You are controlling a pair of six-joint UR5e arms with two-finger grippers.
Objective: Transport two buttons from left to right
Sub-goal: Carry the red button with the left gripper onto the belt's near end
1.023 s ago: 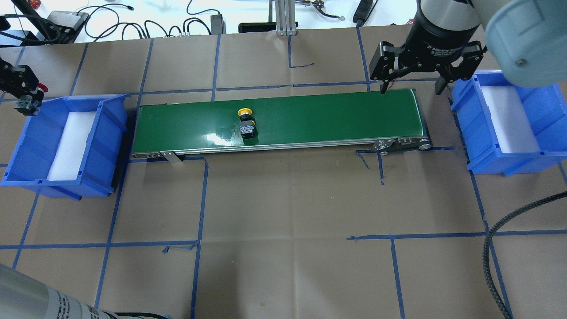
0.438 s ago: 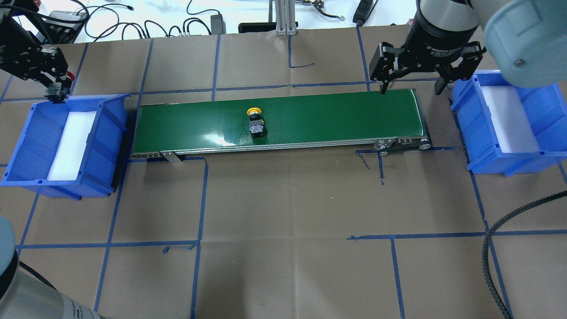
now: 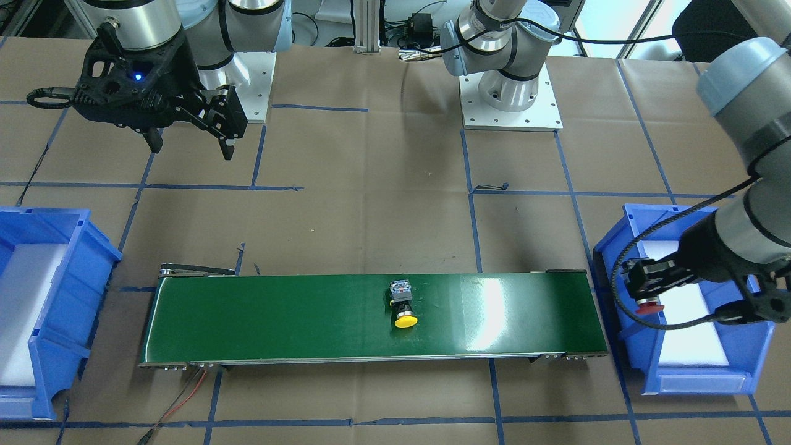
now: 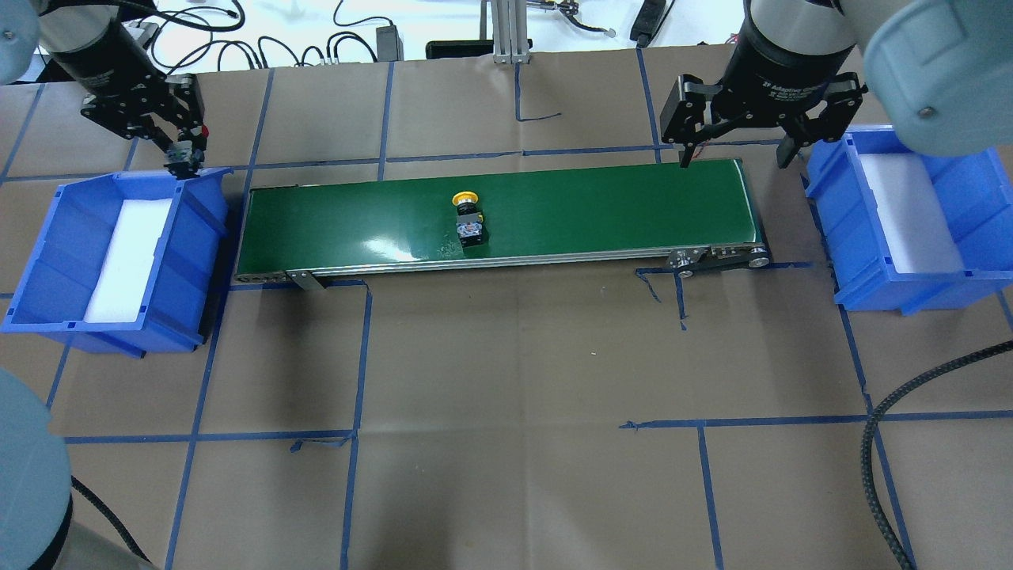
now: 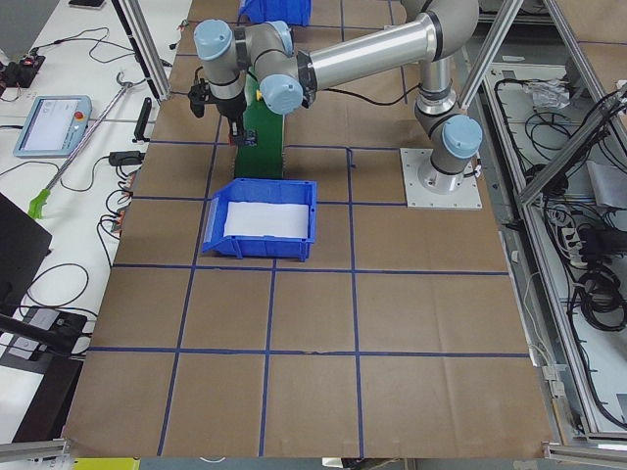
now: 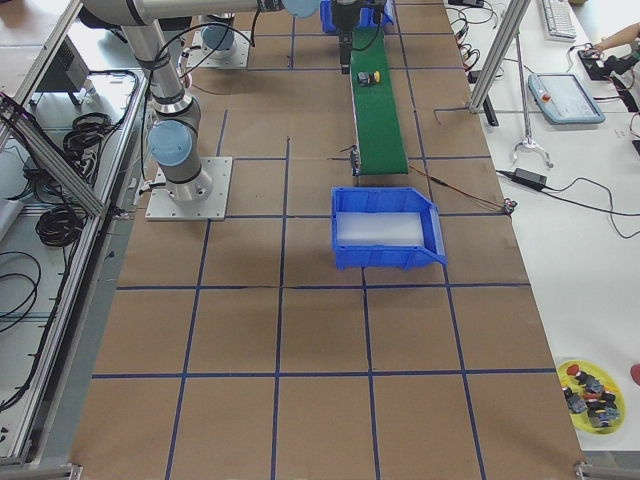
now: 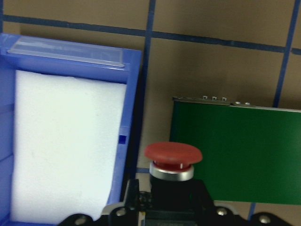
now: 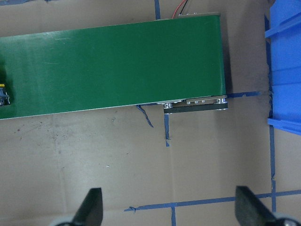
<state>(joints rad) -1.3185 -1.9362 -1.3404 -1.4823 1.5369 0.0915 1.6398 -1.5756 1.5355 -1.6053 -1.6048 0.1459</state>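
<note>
The red button [image 7: 173,154] is clamped by the left gripper [image 4: 184,152] above the left bin's [image 4: 47,237] belt-side rim. The yellow button [image 4: 467,214] is laid midway along the green belt [image 4: 601,206]. The right gripper [image 4: 734,162] is held open, high near the belt's right end.

A green conveyor belt [image 4: 593,206] lies across brown paper [image 4: 514,356] gridded with blue tape [image 4: 198,436]; a blue bin [image 4: 47,261] sits off each end, the second [image 4: 981,214] opposite; white foam [image 4: 127,253] lines both; a teach pendant [image 6: 565,98] rests on the side bench.
</note>
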